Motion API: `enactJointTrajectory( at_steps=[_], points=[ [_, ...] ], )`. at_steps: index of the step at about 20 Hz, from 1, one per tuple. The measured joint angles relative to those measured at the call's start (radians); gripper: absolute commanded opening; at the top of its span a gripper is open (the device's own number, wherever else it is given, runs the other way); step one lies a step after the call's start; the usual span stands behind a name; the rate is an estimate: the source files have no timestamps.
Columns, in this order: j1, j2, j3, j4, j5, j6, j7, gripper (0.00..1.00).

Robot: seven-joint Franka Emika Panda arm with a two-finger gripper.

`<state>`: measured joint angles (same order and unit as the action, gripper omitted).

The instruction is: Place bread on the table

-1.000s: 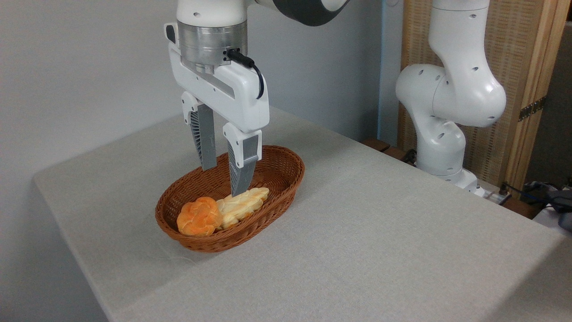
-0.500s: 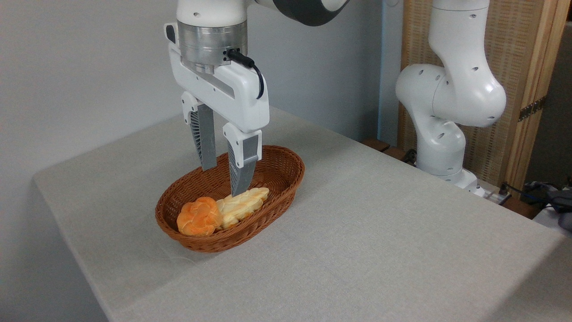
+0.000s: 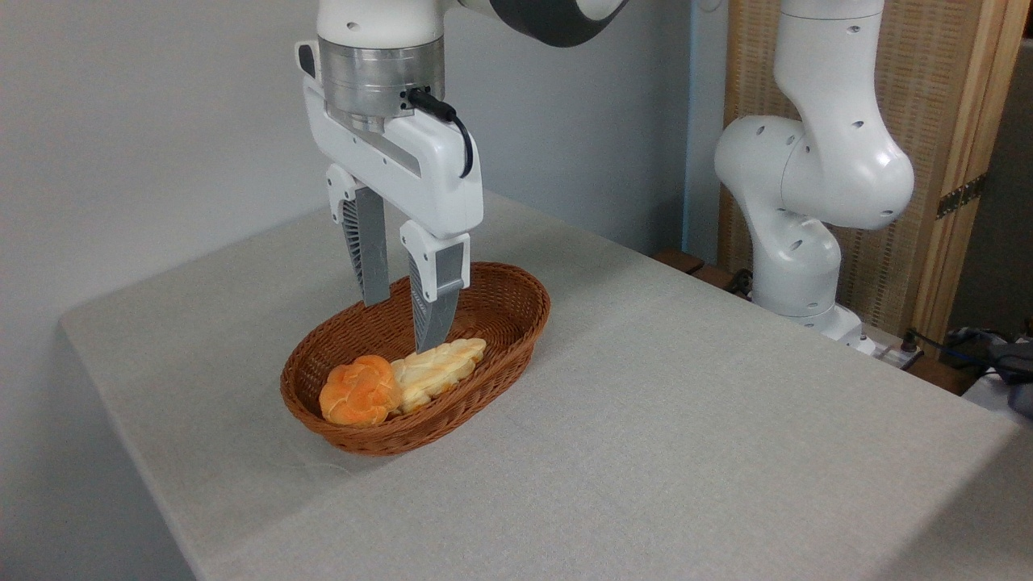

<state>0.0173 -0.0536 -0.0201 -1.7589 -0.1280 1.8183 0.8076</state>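
The bread [image 3: 359, 392], a small round orange-golden knotted bun, lies at the near-left end of a brown oval wicker basket [image 3: 516, 319]. Beside it on the right rests a longer pale-yellow braided loaf [image 3: 440, 368]. My gripper [image 3: 399, 327] hangs open above the basket's middle, its grey fingers pointing down with nothing between them. The near fingertip stands just over the pale loaf; the bun sits lower and to the left of both fingers. The table [image 3: 686, 420] under the basket is covered in light grey-beige cloth.
The robot's white base and lower arm [image 3: 807, 194] stand off the table's far right edge, in front of a wooden slatted screen [image 3: 960, 105]. A grey wall lies behind the table. Cables and dark items sit at the far right [image 3: 993, 355].
The gripper has hardly moved. The bun, the loaf and the basket have not moved.
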Motion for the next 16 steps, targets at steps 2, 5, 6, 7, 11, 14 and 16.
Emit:
enactJointTrajectory(
  at_steps=[2,5,6,7,11,14,16],
  points=[
    [-0.003,0.004,-0.001,-0.001,0.000,0.000,0.000,1.00],
    [-0.009,0.020,-0.011,-0.002,0.000,0.003,0.000,1.00],
    [-0.010,0.026,-0.017,-0.003,0.000,0.009,0.000,1.00],
    [-0.012,0.032,-0.021,-0.006,0.000,0.018,0.000,1.00],
    [-0.031,0.049,-0.031,-0.029,0.000,0.071,0.000,1.00],
    [-0.052,0.065,-0.045,-0.065,0.000,0.139,0.000,1.00],
    [-0.062,0.076,-0.061,-0.092,0.000,0.172,0.000,1.00]
  ],
)
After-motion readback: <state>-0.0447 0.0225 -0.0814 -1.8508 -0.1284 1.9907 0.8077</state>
